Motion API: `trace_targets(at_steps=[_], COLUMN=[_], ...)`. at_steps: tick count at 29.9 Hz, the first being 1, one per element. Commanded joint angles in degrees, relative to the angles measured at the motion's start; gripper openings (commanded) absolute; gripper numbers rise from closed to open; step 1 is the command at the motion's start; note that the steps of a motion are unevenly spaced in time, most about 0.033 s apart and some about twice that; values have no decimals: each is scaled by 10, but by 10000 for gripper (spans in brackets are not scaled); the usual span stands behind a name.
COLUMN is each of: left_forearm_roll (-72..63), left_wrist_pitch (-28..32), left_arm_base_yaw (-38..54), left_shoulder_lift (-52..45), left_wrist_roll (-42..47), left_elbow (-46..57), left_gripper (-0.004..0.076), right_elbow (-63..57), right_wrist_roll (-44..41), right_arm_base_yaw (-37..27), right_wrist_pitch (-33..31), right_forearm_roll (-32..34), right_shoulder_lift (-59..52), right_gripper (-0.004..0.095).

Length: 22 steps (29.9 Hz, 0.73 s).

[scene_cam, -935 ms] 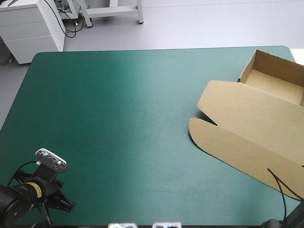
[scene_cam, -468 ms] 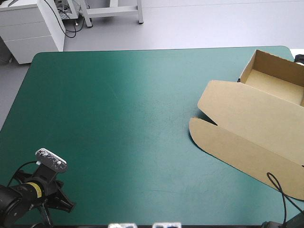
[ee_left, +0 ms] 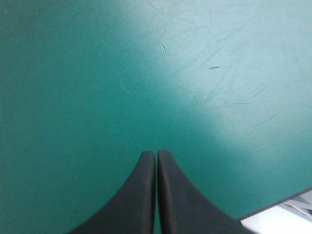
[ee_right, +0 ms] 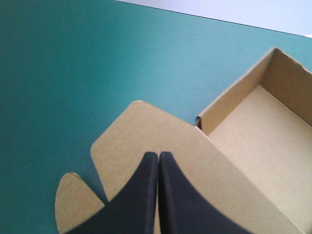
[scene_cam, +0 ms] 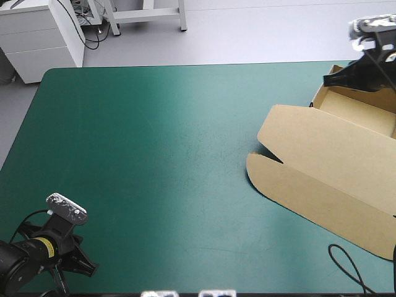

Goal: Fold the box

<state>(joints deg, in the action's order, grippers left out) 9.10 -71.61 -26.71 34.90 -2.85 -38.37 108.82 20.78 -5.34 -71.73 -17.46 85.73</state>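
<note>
The brown box [scene_cam: 328, 167] lies at the table's right side as an open tray [scene_cam: 359, 102] with its lid flat and its rounded flaps [scene_cam: 263, 170] pointing toward the middle. My right gripper [scene_cam: 328, 80] hangs shut, raised over the tray's far left corner. In the right wrist view it [ee_right: 157, 154] is over the lid [ee_right: 146, 129], holding nothing, with the tray [ee_right: 253, 126] ahead and to one side. My left gripper [scene_cam: 91, 268] rests shut near the front left corner, far from the box. In its own view it [ee_left: 156, 152] has only bare cover ahead.
Teal-green cover [scene_cam: 154, 154] stretches from the left gripper across to the box. The table's edge [ee_left: 275, 210] runs close beside the left gripper. The box's right part runs out past the high view's right edge.
The right arm has come into the high view at the far right and now hangs above the tray's corner. The box and the left arm have not moved.
</note>
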Motion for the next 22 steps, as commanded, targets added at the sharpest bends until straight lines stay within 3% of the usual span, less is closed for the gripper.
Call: trace_targets(at_steps=[1,4,9,22], left_forearm_roll=[2,1,1,-5], left_wrist_pitch=[0,12,27,58], left_arm_base_yaw=[-4,-4,-4,-4], left_shoulder_lift=[1,1,1,-20], left_wrist_roll=[22,22,22,24], left_elbow=[-13,-13,-13,-13], left_gripper=[-8,-8,-8,-8], right_elbow=[9,-13,-104,-565], right_wrist_roll=[-17,-30,-31,-44], right_arm_base_yaw=[83,130,154,154], right_wrist_pitch=[2,2,20,175], right_forearm_roll=[57,76,62,66], right_shoulder_lift=[-39,-63,-133,-465], right_gripper=[-8,-9,-8,-9])
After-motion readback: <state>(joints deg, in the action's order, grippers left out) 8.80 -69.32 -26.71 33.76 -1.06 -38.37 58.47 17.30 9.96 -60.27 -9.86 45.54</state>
